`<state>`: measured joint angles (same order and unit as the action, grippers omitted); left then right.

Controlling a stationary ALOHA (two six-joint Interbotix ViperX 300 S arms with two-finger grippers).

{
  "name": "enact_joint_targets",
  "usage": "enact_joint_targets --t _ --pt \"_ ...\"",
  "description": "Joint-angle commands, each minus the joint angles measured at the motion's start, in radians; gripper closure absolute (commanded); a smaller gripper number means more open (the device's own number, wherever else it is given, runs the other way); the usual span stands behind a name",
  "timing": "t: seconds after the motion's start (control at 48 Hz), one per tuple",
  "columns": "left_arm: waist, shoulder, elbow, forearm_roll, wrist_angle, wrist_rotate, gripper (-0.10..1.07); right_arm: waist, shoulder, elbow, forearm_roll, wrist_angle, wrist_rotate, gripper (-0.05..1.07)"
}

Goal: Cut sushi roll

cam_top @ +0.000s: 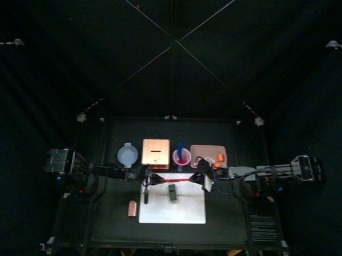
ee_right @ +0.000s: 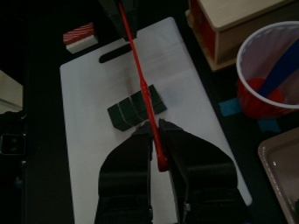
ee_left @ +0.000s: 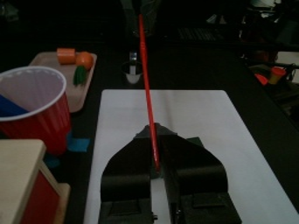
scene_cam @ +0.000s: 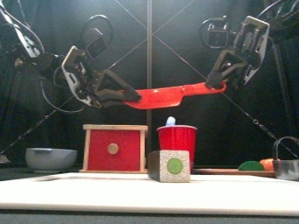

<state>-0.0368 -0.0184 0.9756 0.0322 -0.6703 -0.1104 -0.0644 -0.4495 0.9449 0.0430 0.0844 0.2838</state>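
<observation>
L gripper [scene_cam: 117, 94] clamps one end of a red knife [scene_cam: 163, 93]; jaws closed on it, blade running straight out between them in L wrist view. Arm comes in from L side, above the board. Purpose, I judge: two-handed hold keeps the blade level and steady for a straight press-down cut.

Centre: knife spans between both arms, held roughly horizontal, slightly higher on R end, well above the table in front view. White cutting board [ee_right: 82, 96] lies under it. Sushi roll [ee_right: 138, 109] sits on the board near its middle, directly below the blade line in R wrist view. Blade apart from roll, prob. not yet in contact, though depth is hard to read here.

Roll: short, dark, blackish-green, blocky log; in front view its cut face [scene_cam: 173, 164] shows pale rice w/ green centre. Looks whole, no slice separated.

Behind: red box [scene_cam: 114, 149], red cup [scene_cam: 177, 138], grey bowl [scene_cam: 52, 158].

R gripper [scene_cam: 212, 83] grips the knife's other end, jaws closed on it.
</observation>
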Motion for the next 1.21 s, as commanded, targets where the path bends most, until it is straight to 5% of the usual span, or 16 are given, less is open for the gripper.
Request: enact_joint_targets --t 0.0,0.229,0.479,0.792,1.188 --pt "-0.038 -0.003 0.006 -0.060 0.002 0.051 0.58 -0.005 -0.005 0.012 -0.006 -0.051 0.002 0.57" --pt "-0.103 -0.003 0.020 -0.279 -0.029 0.210 0.58 0.021 -0.002 0.075 -0.026 -0.215 0.003 0.57" --pt "-0.169 0.029 0.035 -0.449 -0.089 0.287 0.58 0.029 0.043 0.103 -0.025 -0.267 0.005 0.57" --pt "-0.202 0.155 -0.031 -0.474 -0.081 0.290 0.58 0.034 0.140 0.092 -0.014 -0.264 0.005 0.57" --pt "-0.213 0.176 -0.064 -0.476 -0.029 0.291 0.58 0.040 0.140 0.097 -0.017 -0.245 0.005 0.58"
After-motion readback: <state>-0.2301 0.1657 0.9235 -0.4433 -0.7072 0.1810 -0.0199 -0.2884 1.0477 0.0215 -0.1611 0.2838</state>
